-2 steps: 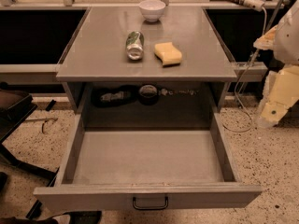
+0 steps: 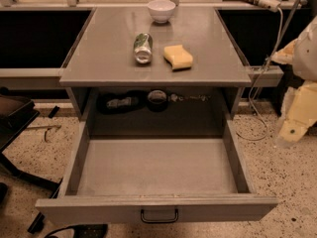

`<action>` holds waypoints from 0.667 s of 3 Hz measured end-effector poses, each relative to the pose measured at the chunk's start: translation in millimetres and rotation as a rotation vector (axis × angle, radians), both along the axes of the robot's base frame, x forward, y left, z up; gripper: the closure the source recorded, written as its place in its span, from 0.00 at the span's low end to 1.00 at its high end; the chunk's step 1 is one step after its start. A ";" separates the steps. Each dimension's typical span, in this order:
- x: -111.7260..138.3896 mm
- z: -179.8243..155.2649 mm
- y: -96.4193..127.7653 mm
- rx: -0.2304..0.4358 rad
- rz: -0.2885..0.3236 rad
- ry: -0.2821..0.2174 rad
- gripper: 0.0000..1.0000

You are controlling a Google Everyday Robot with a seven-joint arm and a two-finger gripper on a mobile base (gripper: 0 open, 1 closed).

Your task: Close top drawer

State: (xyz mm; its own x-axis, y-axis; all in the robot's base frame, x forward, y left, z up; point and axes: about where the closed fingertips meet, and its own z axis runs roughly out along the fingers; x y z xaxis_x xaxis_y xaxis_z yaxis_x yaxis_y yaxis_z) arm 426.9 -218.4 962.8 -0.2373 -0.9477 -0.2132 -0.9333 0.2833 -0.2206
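Down front, top drawer (image 2: 158, 209) sitting pulled all way out, front panel running left-right. Gripper (image 2: 296, 117) hanging off to right, drawer front lying down-left of it. Grip state: wide open, empty.

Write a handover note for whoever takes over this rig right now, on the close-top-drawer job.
The tool hangs at the right edge of the view, right of the cabinet and apart from it.
The top drawer is pulled far out, a few dark items at the back inside, with its loop handle toward the camera.
Done: nothing that shows.
Left: bring the tool to the drawer front and push it in flush.
On the cabinet top: bowl, tipped can, sponge.
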 end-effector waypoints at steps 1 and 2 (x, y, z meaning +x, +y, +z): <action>-29.7 -26.1 -0.8 0.018 -0.010 0.060 0.00; -65.8 -64.7 3.5 0.054 -0.011 0.150 0.00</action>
State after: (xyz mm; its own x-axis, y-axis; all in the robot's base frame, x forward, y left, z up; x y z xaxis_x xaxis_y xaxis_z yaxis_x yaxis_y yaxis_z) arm 361.2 -214.9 898.0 -0.2808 -0.9331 -0.2248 -0.9514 0.3015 -0.0630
